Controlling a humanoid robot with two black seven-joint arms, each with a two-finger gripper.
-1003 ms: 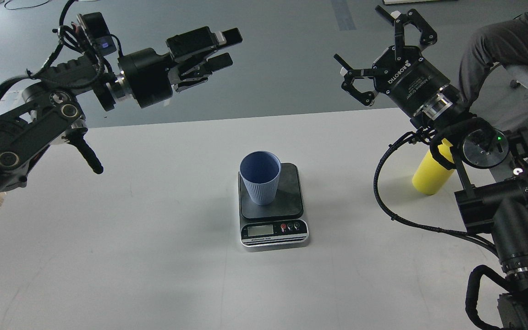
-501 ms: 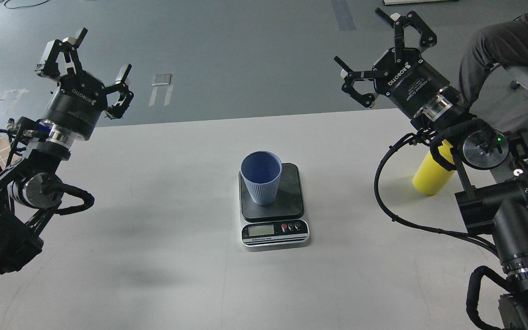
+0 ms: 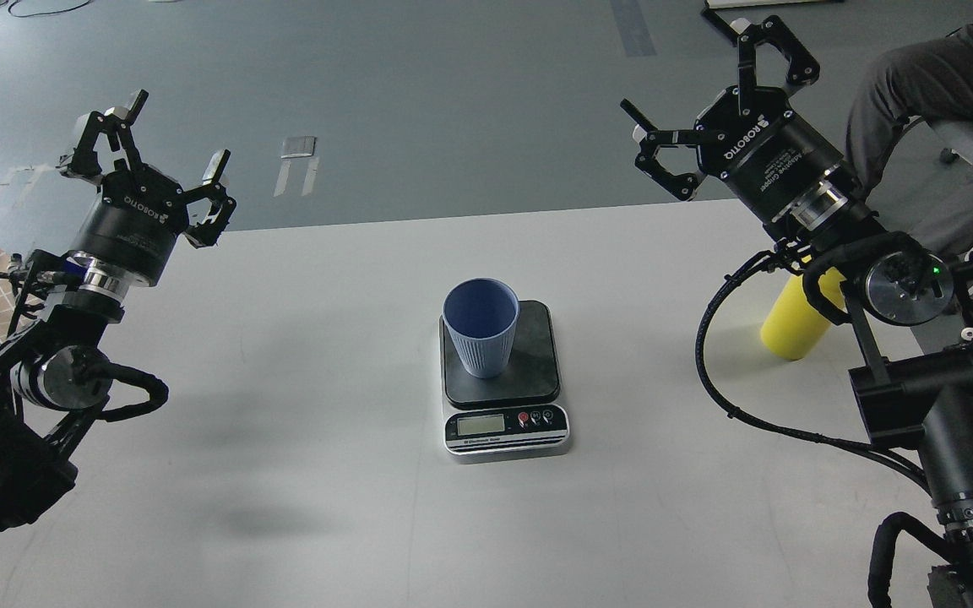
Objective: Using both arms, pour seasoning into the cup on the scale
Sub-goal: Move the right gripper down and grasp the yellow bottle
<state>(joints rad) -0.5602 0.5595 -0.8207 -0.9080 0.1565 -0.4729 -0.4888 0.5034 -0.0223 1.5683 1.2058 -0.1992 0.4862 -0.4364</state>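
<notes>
The yellow seasoning bottle (image 3: 793, 325) stands on the white desk (image 3: 284, 473) at the right, its upper part hidden behind the right arm. Well to its left, mid-desk, the light blue cup (image 3: 481, 327) sits upright on the scale's (image 3: 503, 380) black platform, toward the back-left corner. Both claws hang above the desk's far edge with fingers spread apart and nothing held — left claw (image 3: 142, 154), right claw (image 3: 716, 101).

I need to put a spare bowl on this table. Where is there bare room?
Bare tabletop lies between the left gripper and the scale, and in front of the scale toward the near edge. The right side is crowded: the yellow bottle stands under the right arm, its cable looping beside it.
</notes>
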